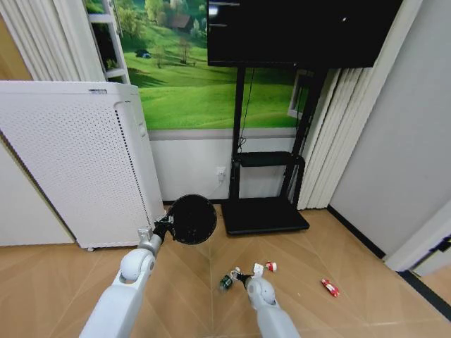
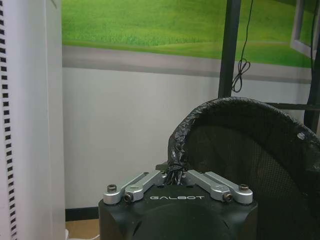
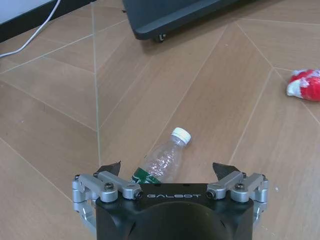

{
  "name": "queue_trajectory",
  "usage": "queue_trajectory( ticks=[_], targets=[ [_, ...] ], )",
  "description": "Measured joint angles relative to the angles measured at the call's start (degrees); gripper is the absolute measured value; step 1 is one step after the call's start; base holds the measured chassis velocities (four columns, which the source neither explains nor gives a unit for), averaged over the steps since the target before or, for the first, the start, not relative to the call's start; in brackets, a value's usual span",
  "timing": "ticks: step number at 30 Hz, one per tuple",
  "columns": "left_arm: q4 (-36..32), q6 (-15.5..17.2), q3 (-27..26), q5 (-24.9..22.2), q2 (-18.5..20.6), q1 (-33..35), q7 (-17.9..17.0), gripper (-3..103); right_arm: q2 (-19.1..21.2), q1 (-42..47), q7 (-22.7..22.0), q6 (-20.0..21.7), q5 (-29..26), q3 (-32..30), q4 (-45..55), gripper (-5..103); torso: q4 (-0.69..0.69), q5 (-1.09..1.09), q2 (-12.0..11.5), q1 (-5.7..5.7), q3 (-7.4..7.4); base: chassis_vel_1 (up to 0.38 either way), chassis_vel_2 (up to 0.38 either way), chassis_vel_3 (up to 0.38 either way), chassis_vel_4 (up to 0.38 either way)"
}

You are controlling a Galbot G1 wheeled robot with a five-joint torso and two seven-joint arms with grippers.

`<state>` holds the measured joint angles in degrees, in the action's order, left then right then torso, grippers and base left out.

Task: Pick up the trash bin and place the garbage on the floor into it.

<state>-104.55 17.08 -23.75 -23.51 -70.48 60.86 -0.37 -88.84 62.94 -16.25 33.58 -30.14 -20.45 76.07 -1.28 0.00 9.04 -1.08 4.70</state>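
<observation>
Holding the bin (image 1: 193, 219) pinched by its rim in my left gripper (image 2: 175, 176), my right gripper (image 3: 170, 172), fingers wide, hovers over the bottle (image 3: 162, 160); next, lower and close.

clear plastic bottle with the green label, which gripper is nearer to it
Right. The right gripper hangs open just over the clear plastic bottle; the left gripper holds the black trash bin up, well away.
</observation>
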Motion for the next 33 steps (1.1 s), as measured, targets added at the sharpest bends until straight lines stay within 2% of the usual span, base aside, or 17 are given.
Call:
queue_trajectory(
  ticks=[1, 2, 5, 8, 11, 13, 14, 21, 33],
  targets=[
    [-0.4, 0.2, 0.2, -0.2, 0.0, 0.0, -0.1, 3, 0.3, 0.0, 2.3, -1.1, 2.1, 0.0, -0.2, 100, 0.00, 0.01, 0.0, 0.00, 0.00, 0.000, 0.000, 0.000, 0.000],
    [-0.4, 0.2, 0.2, -0.2, 0.0, 0.0, -0.1, 3, 0.3, 0.0, 2.3, -1.1, 2.1, 0.0, -0.2, 100, 0.00, 0.01, 0.0, 0.00, 0.00, 0.000, 0.000, 0.000, 0.000],
    [-1.4, 0.5, 0.3, -0.5, 0.0, 0.7, -0.2, 3, 3.0, 1.1, 13.6, -8.5, 12.5, -1.1, -0.5, 100, -0.01, -0.01, 0.0, 0.00, 0.00, 0.000, 0.000, 0.000, 0.000],
    [-1.5, 0.5, 0.3, -0.5, 0.0, 0.9, -0.2, 3, 3.5, 1.4, 15.0, -9.8, 13.9, -1.3, -0.5, 100, -0.01, -0.01, 0.0, 0.00, 0.00, 0.000, 0.000, 0.000, 0.000],
    [-2.1, 0.6, -0.1, -0.7, 0.2, 1.5, -0.1, 3, 4.9, 2.2, 17.5, -13.7, 18.5, -2.2, -0.2, 100, 0.00, 0.00, 0.0, 0.01, 0.00, 0.000, 0.000, 0.000, 0.000],
    [-2.1, 0.6, -0.2, -0.7, 0.2, 1.5, -0.1, 3, 5.0, 2.2, 17.8, -14.3, 19.1, -2.4, -0.2, 100, -0.01, 0.00, 0.0, 0.01, 0.00, 0.000, 0.000, 0.000, 0.000],
    [-2.4, 0.7, -0.2, -0.8, 0.3, 1.7, -0.1, 3, 5.4, 2.5, 18.6, -15.7, 21.1, -2.8, -0.1, 100, 0.00, 0.00, 0.0, 0.01, 0.00, 0.000, 0.000, 0.000, 0.000],
    [-3.1, 1.1, -0.2, -1.0, 0.3, 2.0, 0.0, 3, 5.9, 4.0, 18.8, -16.6, 23.3, -3.4, 1.1, 100, 0.00, 0.00, 0.0, 0.01, 0.00, 0.000, 0.000, 0.000, 0.000],
    [-4.0, 1.3, -1.0, -1.2, 0.6, 3.4, 0.7, 3, 5.6, 4.9, 18.6, -15.2, 23.5, -3.5, 2.3, 100, 0.00, 0.00, 0.0, 0.01, 0.00, 0.000, 0.000, 0.000, 0.000]
  ],
)
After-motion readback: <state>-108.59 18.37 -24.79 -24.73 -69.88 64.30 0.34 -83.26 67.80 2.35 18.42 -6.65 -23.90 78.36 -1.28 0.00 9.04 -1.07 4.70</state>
